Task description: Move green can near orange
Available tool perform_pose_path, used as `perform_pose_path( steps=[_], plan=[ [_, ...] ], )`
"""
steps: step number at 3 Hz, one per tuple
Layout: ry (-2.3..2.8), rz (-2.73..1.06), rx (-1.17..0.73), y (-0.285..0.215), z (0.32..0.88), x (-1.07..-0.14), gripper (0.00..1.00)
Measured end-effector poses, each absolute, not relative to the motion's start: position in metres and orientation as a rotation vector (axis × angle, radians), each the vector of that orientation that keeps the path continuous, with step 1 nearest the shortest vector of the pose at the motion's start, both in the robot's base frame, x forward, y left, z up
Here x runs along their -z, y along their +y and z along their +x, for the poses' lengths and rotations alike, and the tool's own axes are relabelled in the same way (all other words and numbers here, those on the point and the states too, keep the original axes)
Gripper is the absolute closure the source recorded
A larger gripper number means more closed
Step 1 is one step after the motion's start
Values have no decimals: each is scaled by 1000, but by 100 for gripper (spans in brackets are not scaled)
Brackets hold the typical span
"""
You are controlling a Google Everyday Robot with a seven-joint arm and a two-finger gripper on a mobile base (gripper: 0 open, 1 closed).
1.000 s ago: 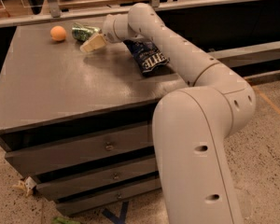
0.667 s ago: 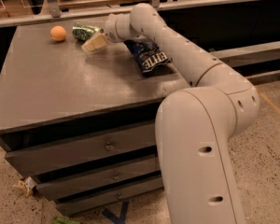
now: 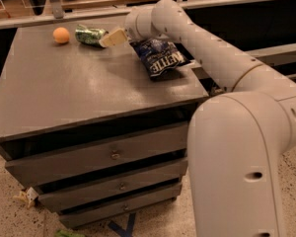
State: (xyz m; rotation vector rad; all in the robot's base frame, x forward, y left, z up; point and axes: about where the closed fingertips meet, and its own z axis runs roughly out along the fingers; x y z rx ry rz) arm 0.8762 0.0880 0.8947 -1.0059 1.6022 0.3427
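Note:
The orange (image 3: 61, 35) sits at the far left of the grey cabinet top (image 3: 79, 93). The green can (image 3: 89, 35) lies on its side just right of the orange, a small gap between them. My gripper (image 3: 112, 37) is at the can's right end, low over the top, with the arm reaching in from the right. The contact between gripper and can is hidden.
A dark blue chip bag (image 3: 161, 57) lies right of the gripper, under my forearm (image 3: 202, 38). The cabinet has several drawers (image 3: 113, 154) at the front. A rail (image 3: 54, 4) and dark shelving run behind the top. My base (image 3: 241, 167) stands at the cabinet's right corner.
My gripper has shifted a little to the right and back from the can's lower side. The can and the orange have stayed in place.

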Motion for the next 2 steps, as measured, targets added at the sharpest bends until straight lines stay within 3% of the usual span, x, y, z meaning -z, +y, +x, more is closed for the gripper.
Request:
perform_pose_path(
  steps=[1, 2],
  plan=[
    [1611, -940, -260, 47, 867, -915, 0],
    [1612, -947, -267, 53, 866, -911, 0]
  ],
)
